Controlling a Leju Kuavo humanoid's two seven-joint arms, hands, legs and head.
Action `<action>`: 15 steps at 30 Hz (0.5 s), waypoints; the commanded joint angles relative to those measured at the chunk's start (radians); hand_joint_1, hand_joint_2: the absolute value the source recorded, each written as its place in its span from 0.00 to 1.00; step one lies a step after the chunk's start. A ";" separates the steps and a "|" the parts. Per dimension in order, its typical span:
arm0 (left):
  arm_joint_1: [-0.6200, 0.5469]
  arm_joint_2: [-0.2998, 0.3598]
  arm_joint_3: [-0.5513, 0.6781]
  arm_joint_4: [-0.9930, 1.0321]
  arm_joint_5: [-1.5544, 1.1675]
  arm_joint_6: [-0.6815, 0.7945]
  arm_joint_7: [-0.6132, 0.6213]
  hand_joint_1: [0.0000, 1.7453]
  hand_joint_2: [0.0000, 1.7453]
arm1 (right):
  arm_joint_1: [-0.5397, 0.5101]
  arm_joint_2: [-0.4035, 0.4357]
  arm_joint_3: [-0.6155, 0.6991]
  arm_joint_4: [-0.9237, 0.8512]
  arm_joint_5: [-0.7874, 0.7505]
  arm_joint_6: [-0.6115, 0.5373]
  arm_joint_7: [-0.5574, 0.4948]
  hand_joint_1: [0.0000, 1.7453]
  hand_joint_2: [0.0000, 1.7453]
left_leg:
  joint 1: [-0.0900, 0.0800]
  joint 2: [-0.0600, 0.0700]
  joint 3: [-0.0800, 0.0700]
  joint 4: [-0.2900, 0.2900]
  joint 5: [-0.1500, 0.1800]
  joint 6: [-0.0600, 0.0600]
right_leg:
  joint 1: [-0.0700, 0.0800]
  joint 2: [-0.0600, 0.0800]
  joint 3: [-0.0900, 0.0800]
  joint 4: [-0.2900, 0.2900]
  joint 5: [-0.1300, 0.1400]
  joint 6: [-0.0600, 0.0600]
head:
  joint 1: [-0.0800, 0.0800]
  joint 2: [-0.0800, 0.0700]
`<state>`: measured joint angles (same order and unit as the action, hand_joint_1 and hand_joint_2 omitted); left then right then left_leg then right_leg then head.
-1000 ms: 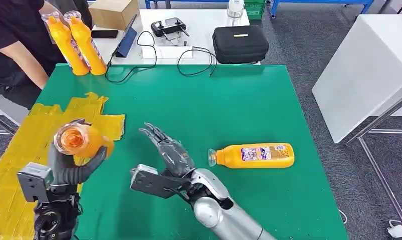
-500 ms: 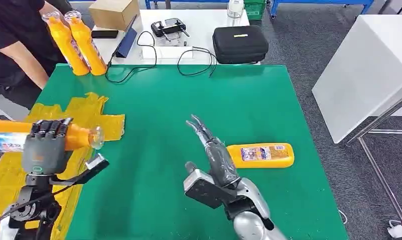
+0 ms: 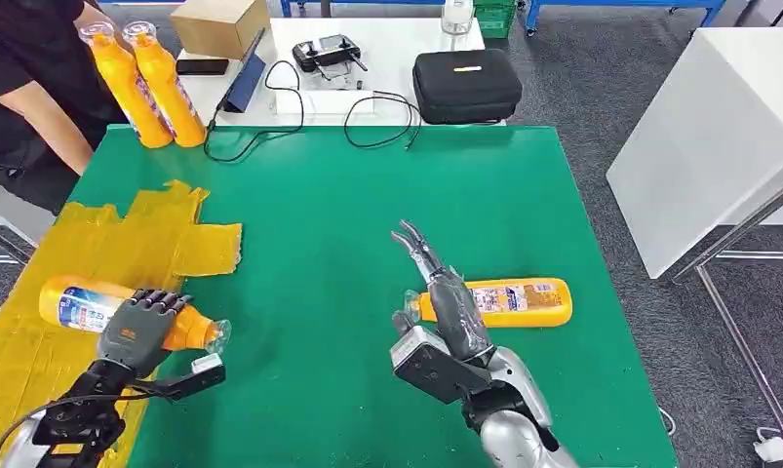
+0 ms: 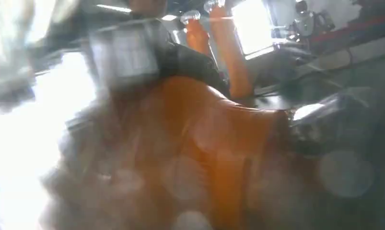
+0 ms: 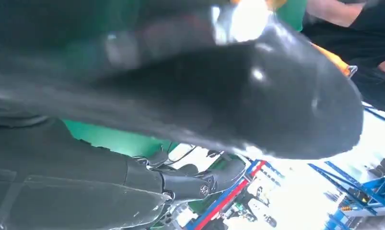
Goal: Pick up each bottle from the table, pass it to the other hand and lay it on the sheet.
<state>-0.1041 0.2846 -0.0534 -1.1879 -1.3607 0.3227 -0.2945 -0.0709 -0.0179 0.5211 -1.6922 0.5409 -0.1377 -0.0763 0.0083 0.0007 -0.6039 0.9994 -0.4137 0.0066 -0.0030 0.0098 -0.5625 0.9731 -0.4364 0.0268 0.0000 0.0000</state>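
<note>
I note a black zip case (image 3: 467, 86), a cardboard box (image 3: 218, 25) and looped cables (image 3: 368, 117) on the white table (image 3: 387, 49).

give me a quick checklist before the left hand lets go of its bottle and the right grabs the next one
1. Held bottle over the yellow sheet: ok.
2. Bottle lying flat, not upright: ok.
3. Bottle actually resting on the sheet: cannot tell.
4. Left hand holds the bottle, release not yet done: ok.
5. Right hand empty, fingers apart: ok.
6. Next bottle on the green table, beside the right hand, nothing blocking it: ok.
</note>
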 commanded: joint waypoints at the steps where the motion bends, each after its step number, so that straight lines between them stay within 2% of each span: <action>1: -0.033 0.027 -0.057 0.116 0.066 -0.059 -0.042 1.00 1.00 | -0.022 -0.014 -0.020 0.018 -0.011 0.010 -0.003 0.00 0.00 | 0.000 -0.002 0.003 0.000 -0.001 0.000 | 0.000 -0.003 0.004 -0.001 -0.001 0.000 | 0.000 0.000; 4: -0.017 0.025 -0.052 0.121 0.112 -0.062 -0.072 1.00 1.00 | -0.026 -0.012 -0.024 0.028 -0.018 0.016 -0.004 0.00 0.00 | 0.000 0.000 0.003 -0.001 -0.001 0.000 | 0.000 0.000 0.003 -0.001 -0.001 0.000 | 0.000 0.000; 5: -0.014 0.024 -0.046 0.117 0.141 -0.074 -0.088 0.80 1.00 | -0.026 -0.012 -0.025 0.030 -0.020 0.018 -0.006 0.00 0.00 | 0.000 0.000 0.005 -0.001 -0.002 0.000 | 0.001 0.000 0.005 -0.001 -0.001 0.000 | 0.000 0.000; 6: -0.014 0.024 -0.046 0.113 0.145 -0.081 -0.087 0.00 0.00 | -0.027 -0.011 -0.026 0.033 -0.020 0.018 -0.006 0.00 0.00 | 0.000 0.000 0.004 -0.001 -0.001 0.000 | 0.000 0.000 0.004 -0.001 -0.001 0.000 | 0.000 0.000; 11: 0.012 0.023 -0.021 0.056 0.215 -0.110 -0.113 0.00 0.00 | -0.027 -0.018 -0.030 0.045 -0.018 0.025 -0.002 0.00 0.00 | 0.000 -0.001 0.004 -0.001 -0.001 0.000 | 0.000 0.000 0.005 -0.001 -0.001 0.000 | 0.000 0.000; 15: 0.048 0.030 0.002 -0.003 0.245 -0.117 -0.130 0.00 0.00 | -0.017 -0.037 -0.041 0.039 0.052 0.008 0.026 0.00 0.00 | 0.000 0.000 0.004 -0.001 -0.002 0.000 | 0.001 0.000 0.005 -0.001 -0.001 0.000 | 0.000 0.000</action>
<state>-0.1028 0.3082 -0.0683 -1.1497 -1.1586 0.2285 -0.4001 -0.0712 -0.0229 0.5036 -1.6918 0.5271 -0.1183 -0.0805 0.0083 -0.0012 -0.6032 0.9990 -0.4137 0.0066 -0.0030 0.0092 -0.5604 0.9732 -0.4364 0.0268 0.0000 0.0000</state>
